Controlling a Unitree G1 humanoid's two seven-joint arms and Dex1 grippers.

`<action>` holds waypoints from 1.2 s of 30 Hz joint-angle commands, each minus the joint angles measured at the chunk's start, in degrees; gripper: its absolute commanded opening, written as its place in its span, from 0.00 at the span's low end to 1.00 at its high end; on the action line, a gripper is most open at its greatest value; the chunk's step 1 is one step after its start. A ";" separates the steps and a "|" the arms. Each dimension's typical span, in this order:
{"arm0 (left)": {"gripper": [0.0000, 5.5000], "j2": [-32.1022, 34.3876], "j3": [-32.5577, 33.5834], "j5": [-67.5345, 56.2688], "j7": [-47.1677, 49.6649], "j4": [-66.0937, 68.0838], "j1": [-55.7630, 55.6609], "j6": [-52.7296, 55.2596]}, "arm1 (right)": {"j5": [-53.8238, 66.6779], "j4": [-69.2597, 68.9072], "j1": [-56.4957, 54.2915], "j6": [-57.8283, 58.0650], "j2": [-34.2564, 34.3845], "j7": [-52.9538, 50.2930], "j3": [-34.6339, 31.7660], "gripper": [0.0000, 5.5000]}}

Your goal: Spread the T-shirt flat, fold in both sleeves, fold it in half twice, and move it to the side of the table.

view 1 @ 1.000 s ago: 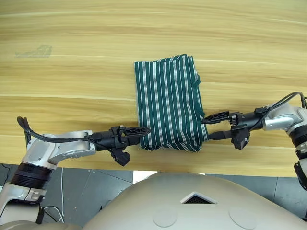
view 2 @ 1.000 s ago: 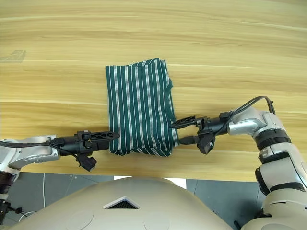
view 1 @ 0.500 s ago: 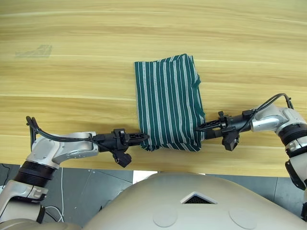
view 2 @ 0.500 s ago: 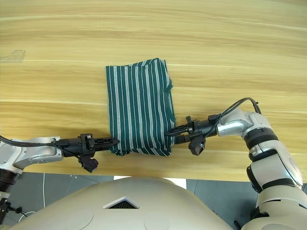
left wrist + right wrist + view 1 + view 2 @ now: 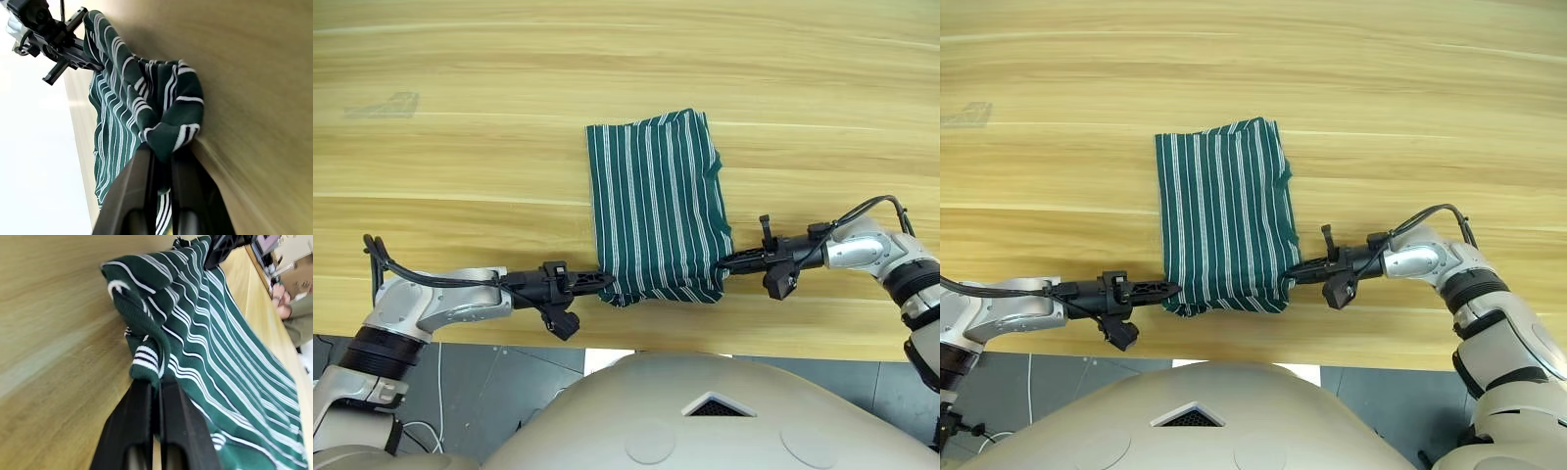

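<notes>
A dark green T-shirt with white stripes lies folded into a narrow rectangle on the wooden table. My left gripper is at its near left corner, lying low on the table and shut on the bunched cloth. At the near right corner my right gripper is shut on the T-shirt hem, which is bunched up between its fingers. Across the shirt in the left wrist view, the right gripper holds the opposite corner.
The table's near edge runs just behind both grippers. Bare wood stretches to the left, to the right and beyond the shirt.
The right gripper was open and short of the shirt; it has moved in and shut on the near right corner. The left gripper shut on the near left corner. The near hem has bunched slightly.
</notes>
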 commanded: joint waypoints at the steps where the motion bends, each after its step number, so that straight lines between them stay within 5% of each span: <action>1: 0.03 3.94 -4.81 -24.37 -17.67 -3.98 6.70 14.95 | 11.43 -7.42 3.90 18.02 -4.49 11.69 -0.82 0.00; 5: 0.03 10.87 -4.24 -49.91 -34.44 -12.13 10.91 33.68 | 26.97 -21.21 8.27 40.64 -9.37 21.72 -4.07 0.00; 18: 0.03 20.96 12.92 -81.28 -55.35 -26.75 23.78 54.86 | 46.90 -45.25 17.92 80.92 -16.02 34.01 -22.05 0.00; 24: 0.03 14.92 16.42 -86.64 -56.24 -25.51 14.97 62.16 | 44.87 -45.25 13.81 82.45 -5.05 27.38 -29.11 0.00; 30: 0.03 2.05 12.77 -75.30 -46.42 -13.37 -3.63 65.31 | 29.98 -30.77 2.91 75.77 7.54 17.68 -29.40 0.00; 36: 0.03 -6.10 8.42 -65.56 -43.67 -4.02 -10.29 64.39 | 21.36 -19.84 -2.29 70.66 15.46 13.92 -29.49 0.00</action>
